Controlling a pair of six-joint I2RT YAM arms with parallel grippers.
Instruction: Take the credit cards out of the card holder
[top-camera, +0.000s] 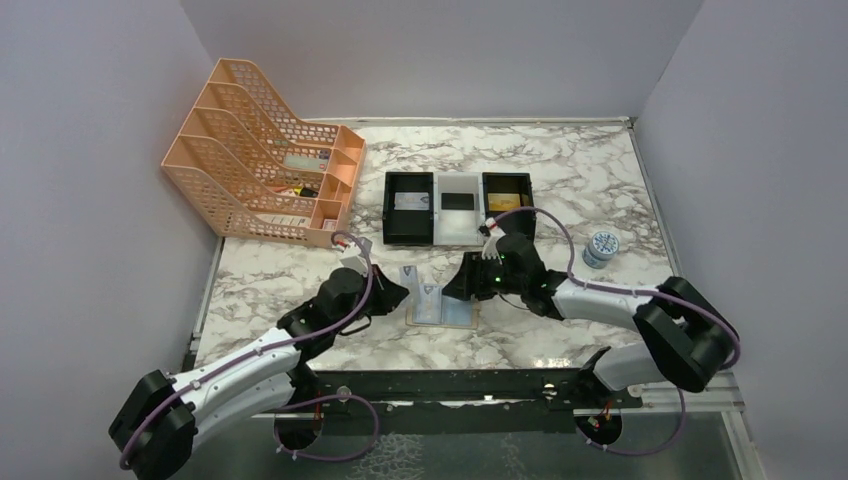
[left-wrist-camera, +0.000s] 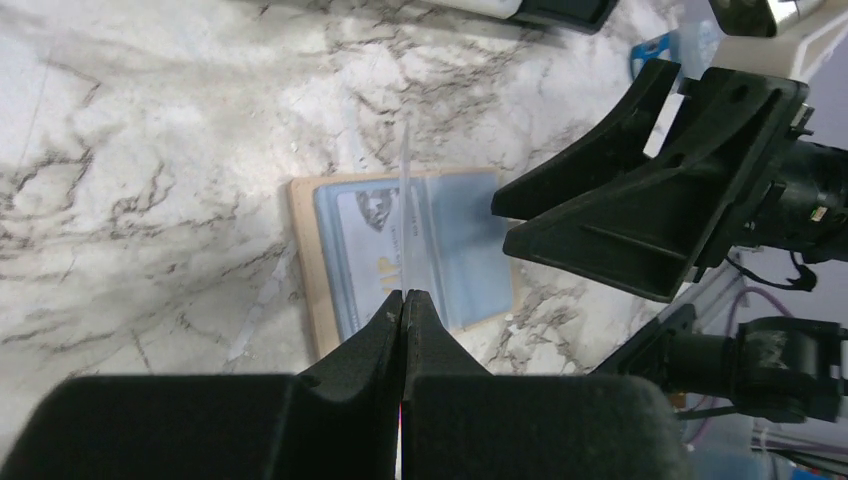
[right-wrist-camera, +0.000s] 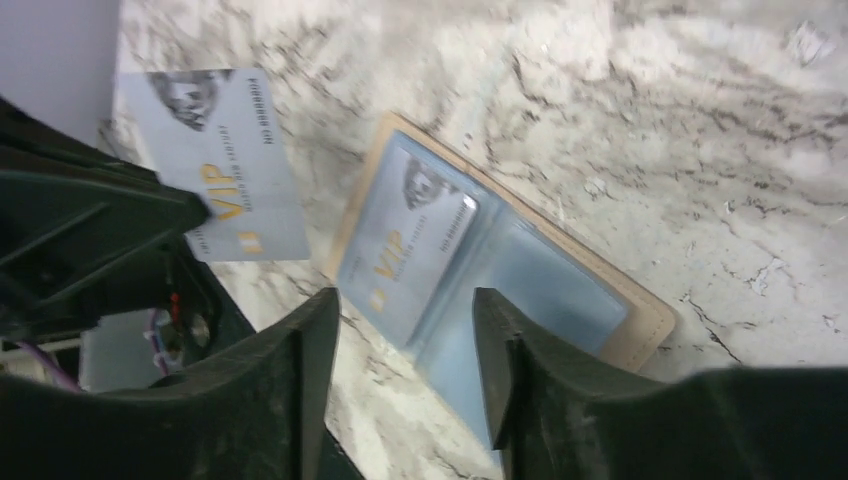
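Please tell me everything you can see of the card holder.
The card holder lies unfolded, flat on the marble table. Its outer rim looks tan leather; inside are grey-blue clear pockets. One pocket holds a pale VIP card; the other looks empty. The open right gripper is over its empty half; contact is unclear.

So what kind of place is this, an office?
Probably a robot test booth set up like a desk: plain walls around a marble table, two robot arms bolted at its near edge, and an orange file rack.
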